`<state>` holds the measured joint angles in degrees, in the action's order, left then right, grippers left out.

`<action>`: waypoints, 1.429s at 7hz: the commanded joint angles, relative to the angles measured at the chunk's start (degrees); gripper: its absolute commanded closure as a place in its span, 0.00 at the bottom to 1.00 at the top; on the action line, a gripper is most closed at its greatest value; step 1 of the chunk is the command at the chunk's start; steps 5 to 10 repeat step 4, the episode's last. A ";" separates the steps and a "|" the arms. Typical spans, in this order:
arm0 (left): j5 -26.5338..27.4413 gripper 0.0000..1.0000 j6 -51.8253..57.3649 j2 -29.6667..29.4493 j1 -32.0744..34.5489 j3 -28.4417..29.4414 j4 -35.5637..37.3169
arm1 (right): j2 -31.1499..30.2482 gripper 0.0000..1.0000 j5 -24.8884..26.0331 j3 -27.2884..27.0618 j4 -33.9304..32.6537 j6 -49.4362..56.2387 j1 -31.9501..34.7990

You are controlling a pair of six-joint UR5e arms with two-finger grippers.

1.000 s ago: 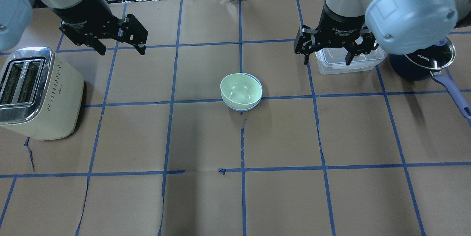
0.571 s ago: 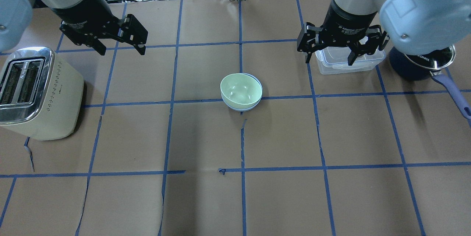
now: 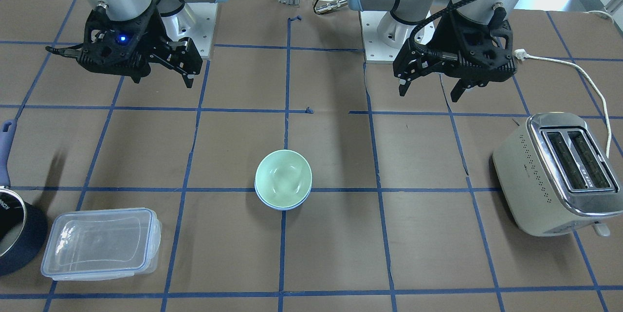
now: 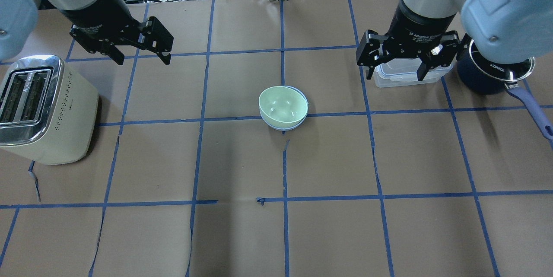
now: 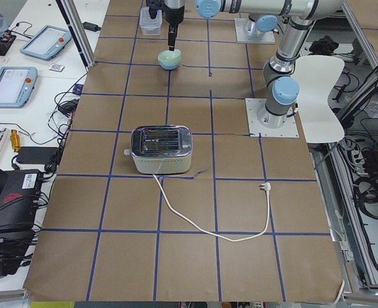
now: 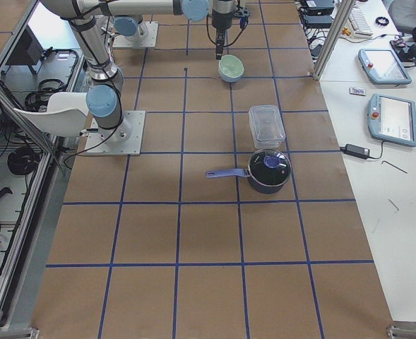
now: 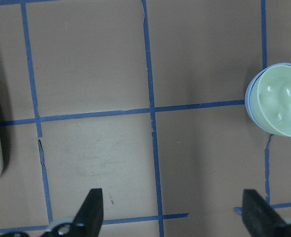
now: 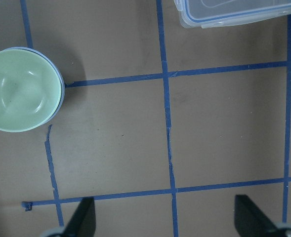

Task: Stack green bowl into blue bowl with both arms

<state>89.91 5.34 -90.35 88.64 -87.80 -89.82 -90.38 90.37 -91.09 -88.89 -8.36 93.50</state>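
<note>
The green bowl (image 4: pixel 282 105) sits nested inside the blue bowl (image 4: pixel 304 117) at the table's middle; only the blue rim shows under it. Both also show in the front view, green bowl (image 3: pixel 283 176) in blue bowl (image 3: pixel 282 206). In the left wrist view the green bowl (image 7: pixel 281 101) is at the right edge; in the right wrist view it (image 8: pixel 21 95) is at the left. My left gripper (image 4: pixel 140 53) is open and empty, raised far left of the bowls. My right gripper (image 4: pixel 397 71) is open and empty, raised far right, over bare table.
A cream toaster (image 4: pixel 41 108) stands at the left, its cord trailing in the left side view (image 5: pixel 201 224). A clear lidded box (image 4: pixel 404 76) and a dark navy pot (image 4: pixel 492 74) with a long handle stand at the right.
My right gripper has moved a little to the right and toward the robot, staying open. The left gripper and the bowls have not moved.
</note>
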 commanded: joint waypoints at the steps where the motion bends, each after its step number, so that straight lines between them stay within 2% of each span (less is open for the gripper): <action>1: 0.00 0.00 0.02 0.00 0.04 0.00 0.00 | -0.15 0.00 0.33 0.30 1.17 0.10 0.11; 10: 0.00 0.00 0.02 0.00 0.04 0.00 0.00 | -0.06 0.00 0.33 -0.05 1.18 0.01 0.19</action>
